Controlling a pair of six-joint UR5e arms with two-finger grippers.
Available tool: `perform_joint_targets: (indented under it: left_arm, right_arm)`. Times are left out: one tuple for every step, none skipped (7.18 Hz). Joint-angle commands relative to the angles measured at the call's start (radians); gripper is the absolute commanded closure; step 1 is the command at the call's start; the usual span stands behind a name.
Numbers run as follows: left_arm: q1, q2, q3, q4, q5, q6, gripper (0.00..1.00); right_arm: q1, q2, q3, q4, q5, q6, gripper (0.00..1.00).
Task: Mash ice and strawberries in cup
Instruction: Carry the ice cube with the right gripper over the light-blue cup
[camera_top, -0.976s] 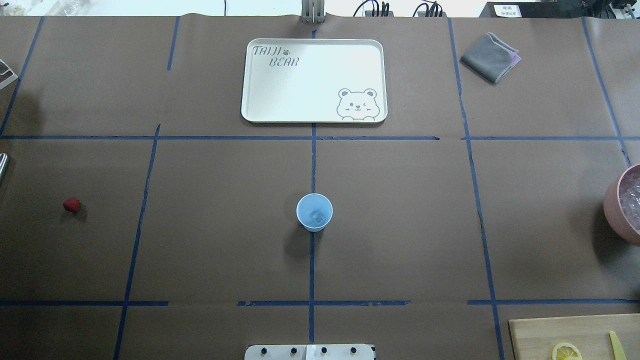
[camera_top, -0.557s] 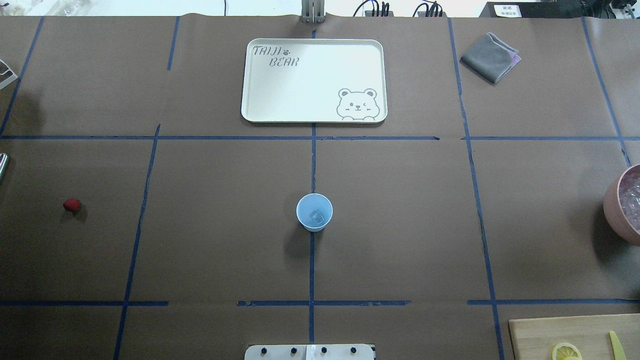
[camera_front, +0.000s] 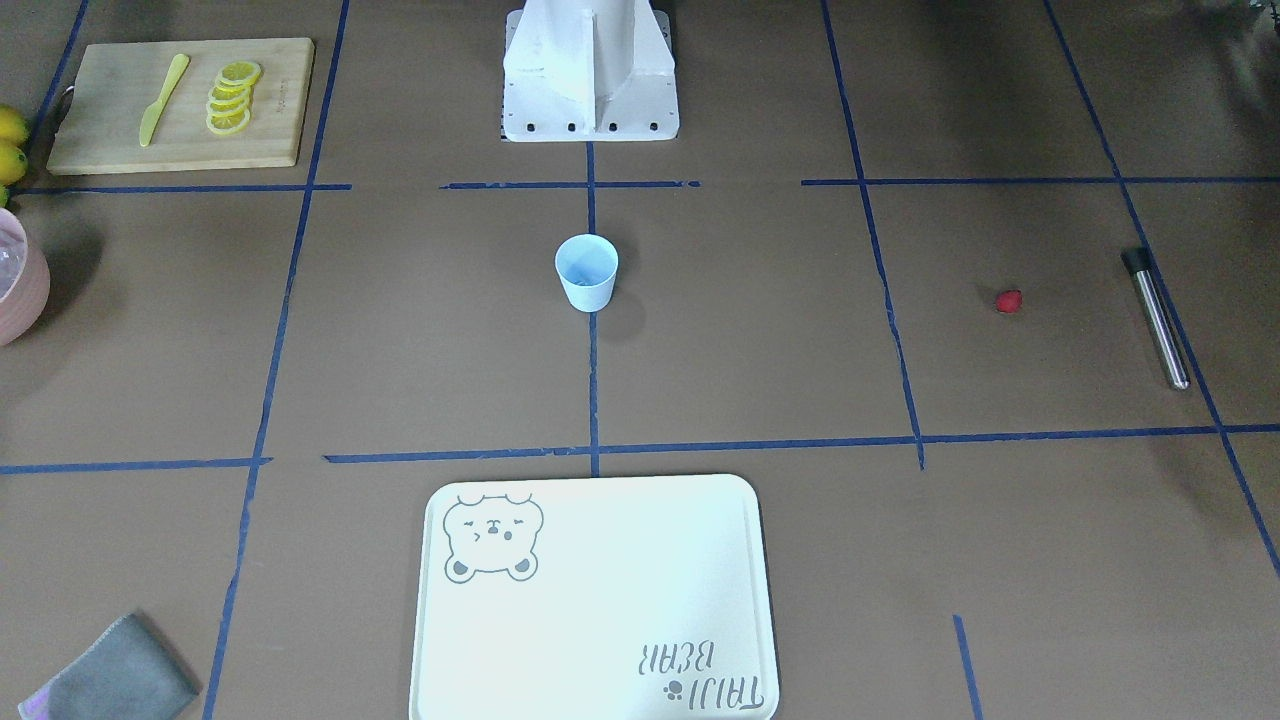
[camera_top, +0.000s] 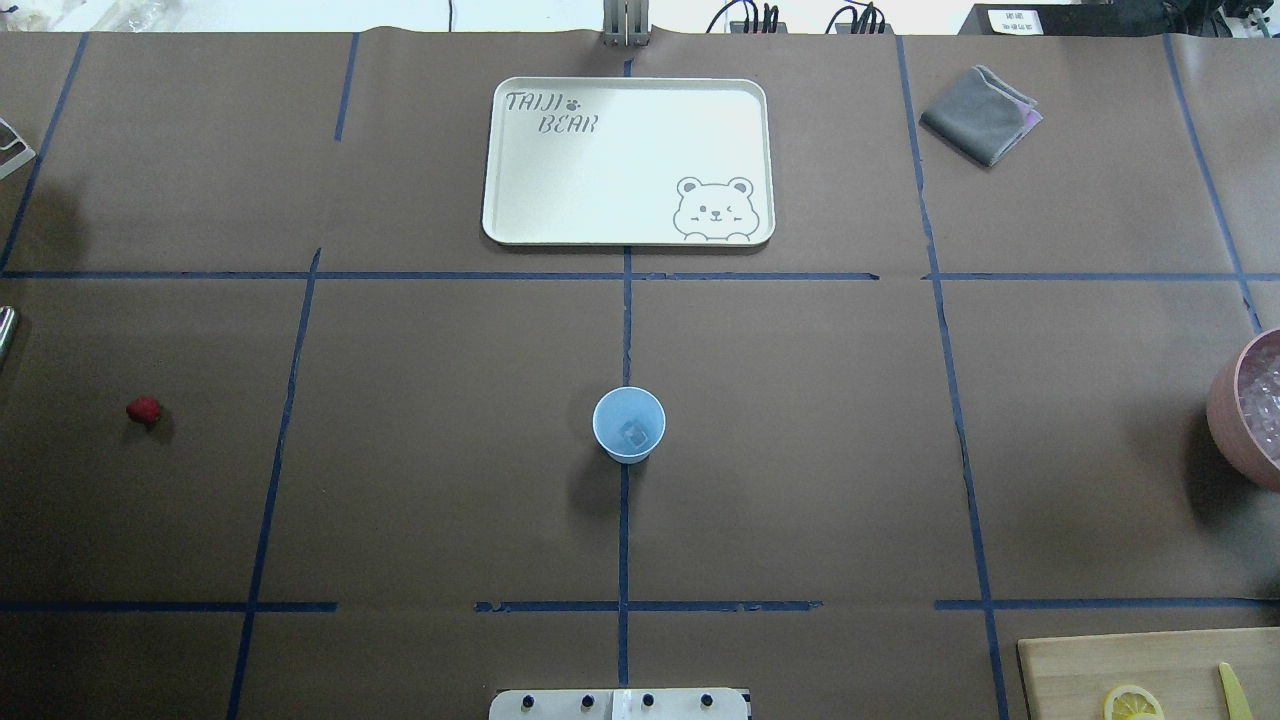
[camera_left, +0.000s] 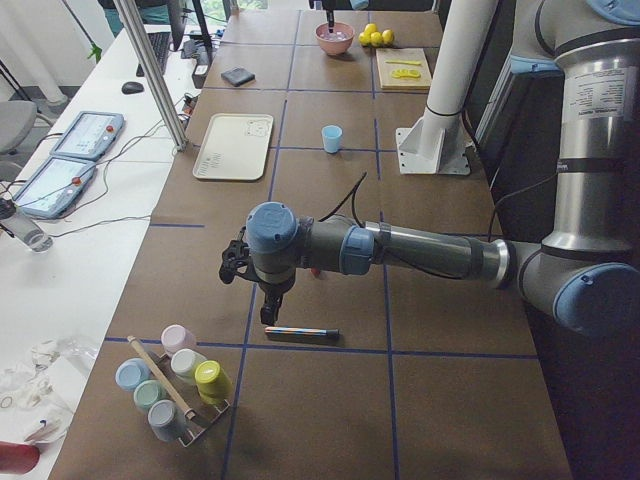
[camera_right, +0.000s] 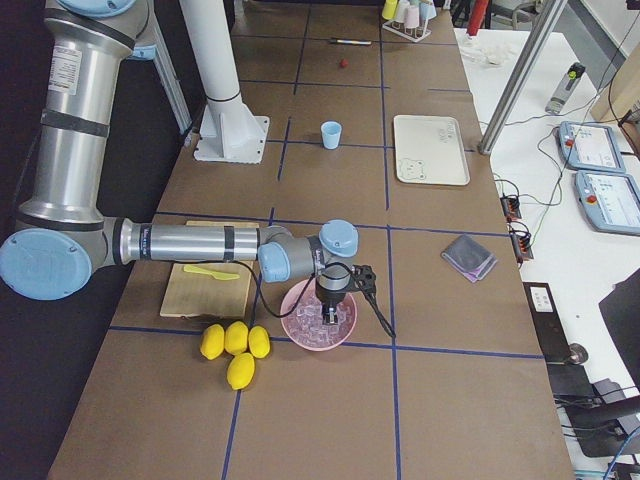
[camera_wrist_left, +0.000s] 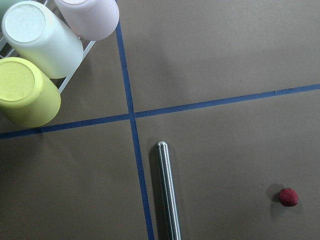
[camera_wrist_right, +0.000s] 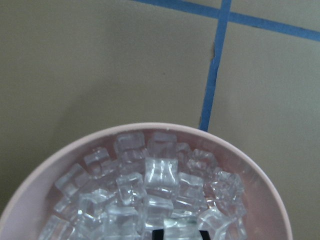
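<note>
though a second has run by, nothing on the tabletop (camera_top: 800, 450) has shifted in the overhead view. light-blue cup (camera_top: 629, 424) upright at mid-tabletop, one clear ice chunk (camera_top: 634, 434) on its floor. strawberry (camera_top: 143, 410) lies on the paper well out from the cup toward the robot's left, untouched; steel rod (camera_front: 1157, 318) farther out again on that side. left tool (camera_left: 273, 305) hangs above the rod, far from the cup. it shows in the side view only and its wrist camera shows no fingers, so cannot tell how wide it stands, but it carries nothing. right tool (camera_right: 330, 312) is low over the pink bowl (camera_right: 318, 346) of ice cubes (camera_wrist_right: 150, 190), well out from the cup on the robot's right. only a dark sliver shows at its camera's bottom edge; opening and load not readable. reading: ice is in, berry is not, no visible gain this second. judged next: berry to the cup, then the rod for mashing.
</note>
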Motion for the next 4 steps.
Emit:
perform_joint_targets:
  left_arm:
    - [0.000,0.002,-0.001,0.000,-0.001,0.000,0.00]
    - [0.000,0.004,0.001,0.000,-0.001,0.000,0.00]
    - [0.000,0.004,0.004,0.000,-0.001,-0.015,0.00]
    - [0.000,0.004,0.001,-0.003,0.001,-0.049,0.00]
  right_arm:
    - [0.060,0.013,0.112,-0.009,0.005,0.011,0.99]
    - [0.062,0.094,0.119,-0.037,0.070,0.034,0.98]
    - [0.062,0.205,0.123,-0.107,0.124,0.084,0.99]
    - [0.019,0.313,0.125,-0.152,0.134,0.210,0.99]
